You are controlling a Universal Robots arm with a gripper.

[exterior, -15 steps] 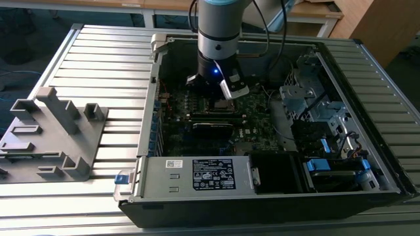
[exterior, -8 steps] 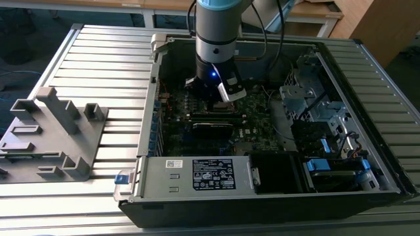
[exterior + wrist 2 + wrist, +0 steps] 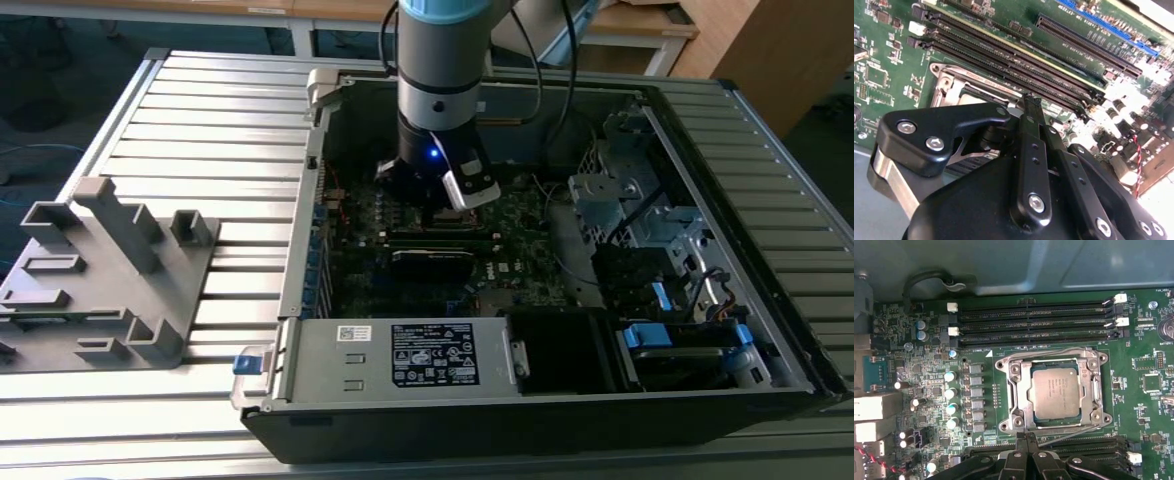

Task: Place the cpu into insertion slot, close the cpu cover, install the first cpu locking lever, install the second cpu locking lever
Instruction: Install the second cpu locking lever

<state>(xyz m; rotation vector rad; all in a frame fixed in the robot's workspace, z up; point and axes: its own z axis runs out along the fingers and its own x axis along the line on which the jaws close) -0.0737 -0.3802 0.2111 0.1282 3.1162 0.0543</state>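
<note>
Inside an opened computer case [image 3: 747, 300] resting on a slatted metal tabletop [image 3: 200, 120], the arm's tool [image 3: 1025, 439] hangs low over the dark green motherboard [image 3: 979, 355] with its two fingers [image 3: 1030, 120] pressed together at the tips, gripping nothing. In the first wrist view the closed tips sit at the edge of the insertion slot [image 3: 1013, 390], just beside the thin wire locking lever [image 3: 1074, 430] that runs along that side of the socket. The cpu [image 3: 1055, 392], its dull grey metal top facing up, lies flat within the slot, a little way from the tips. The silvery cpu cover [image 3: 1093, 390] is down around the chip, framing it through its square window. A second wire lever [image 3: 1054, 351] lies along the opposite side of the socket, next to the rows of black memory slots [image 3: 1034, 322]. In the exterior view the arm [image 3: 441, 60] drops straight down into the middle of the case, a blue light showing at its wrist. A grey plastic fixture [image 3: 107, 270] stands on the tabletop toward the exterior view's left, well apart from the case.
</note>
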